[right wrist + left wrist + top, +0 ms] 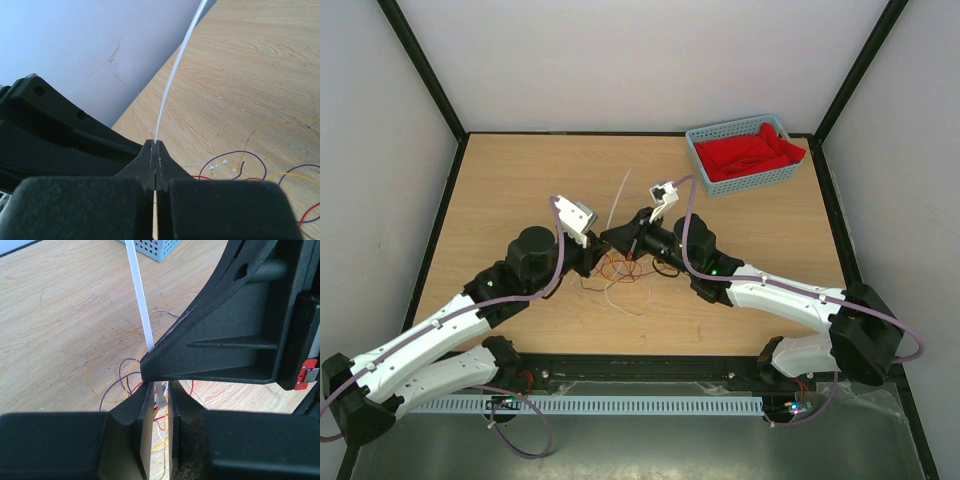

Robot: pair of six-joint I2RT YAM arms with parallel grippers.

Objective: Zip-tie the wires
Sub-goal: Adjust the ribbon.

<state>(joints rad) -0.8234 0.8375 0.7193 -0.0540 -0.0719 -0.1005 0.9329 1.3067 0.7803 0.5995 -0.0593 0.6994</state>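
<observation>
Just above the thin red, orange and brown wires (618, 272), your right gripper (155, 144) pinches the white plastic zip tie (139, 290), tail running away from them. The left gripper (160, 395), barely parted, straddles it lower down, grip unclear.

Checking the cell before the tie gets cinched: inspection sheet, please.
Surface: wooden table, small white flecks near the work.
Job's things: wires loosely curled at centre; white zip tie rising from between the grippers.
Clutter: blue basket holding red cloth, far right corner.
Grippers: right gripper shut on the zip tie; left gripper narrowly apart around its lower end, grip unclear.
Cables: purple cables loop along both arms.
Surroundings: white walls, black frame posts.
</observation>
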